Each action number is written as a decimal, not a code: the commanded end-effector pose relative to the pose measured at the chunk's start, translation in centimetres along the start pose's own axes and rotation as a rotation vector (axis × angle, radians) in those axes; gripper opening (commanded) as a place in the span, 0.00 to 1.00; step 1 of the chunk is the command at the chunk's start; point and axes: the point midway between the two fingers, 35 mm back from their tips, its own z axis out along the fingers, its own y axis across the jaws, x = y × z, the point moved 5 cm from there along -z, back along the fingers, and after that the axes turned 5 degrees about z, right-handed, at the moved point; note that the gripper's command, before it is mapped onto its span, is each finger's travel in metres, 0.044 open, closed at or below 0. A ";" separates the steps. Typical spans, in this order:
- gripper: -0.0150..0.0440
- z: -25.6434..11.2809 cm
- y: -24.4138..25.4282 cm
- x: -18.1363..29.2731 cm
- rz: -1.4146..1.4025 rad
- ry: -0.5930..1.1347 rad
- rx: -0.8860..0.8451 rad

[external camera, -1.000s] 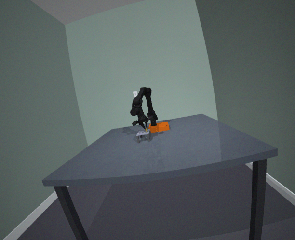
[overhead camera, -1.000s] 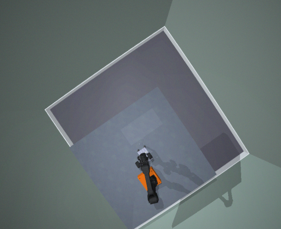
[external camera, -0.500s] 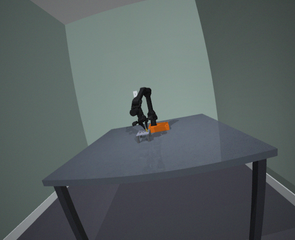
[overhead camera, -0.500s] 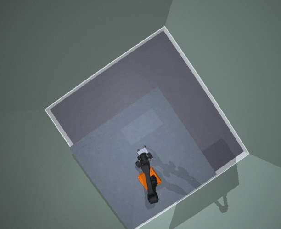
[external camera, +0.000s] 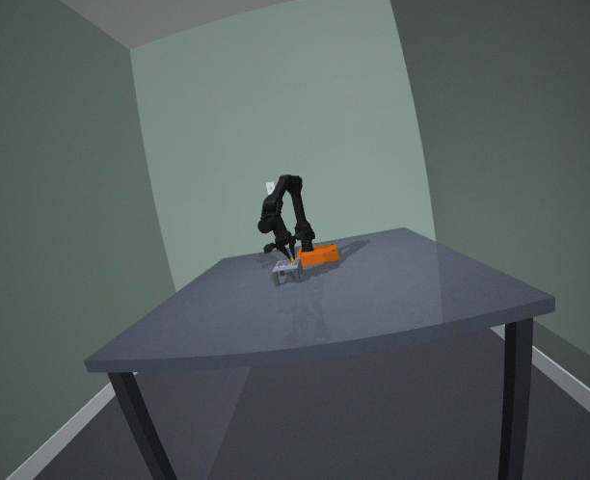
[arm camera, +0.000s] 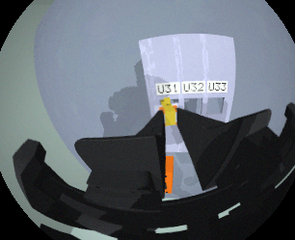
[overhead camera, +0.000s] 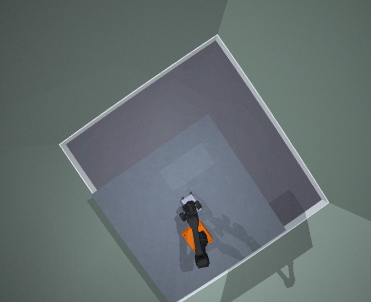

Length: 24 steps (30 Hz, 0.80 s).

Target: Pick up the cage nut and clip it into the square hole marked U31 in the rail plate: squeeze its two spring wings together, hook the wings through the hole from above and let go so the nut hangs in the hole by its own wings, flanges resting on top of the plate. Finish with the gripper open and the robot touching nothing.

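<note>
On the blue-grey table, the gripper pinches the yellow cage nut just six o'clock of the U31 label, apparently mid-insertion; next, seat both wings, then release.

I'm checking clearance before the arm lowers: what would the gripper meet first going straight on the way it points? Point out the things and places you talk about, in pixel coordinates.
Probably the rail plate (overhead camera: 188,199) (external camera: 280,267) (arm camera: 160,56), around hole U31, with the held nut (external camera: 293,260) (arm camera: 169,115) touching first; the remaining gap, if any, is unclear.
</note>
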 end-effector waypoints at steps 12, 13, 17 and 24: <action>0.32 0.1 -0.2 0.0 -0.002 0.004 -0.026; 0.32 0.1 -0.2 0.0 -0.002 0.004 -0.028; 0.32 0.1 -0.3 0.0 -0.002 0.005 -0.039; 0.32 0.1 -0.4 0.0 -0.002 0.006 -0.049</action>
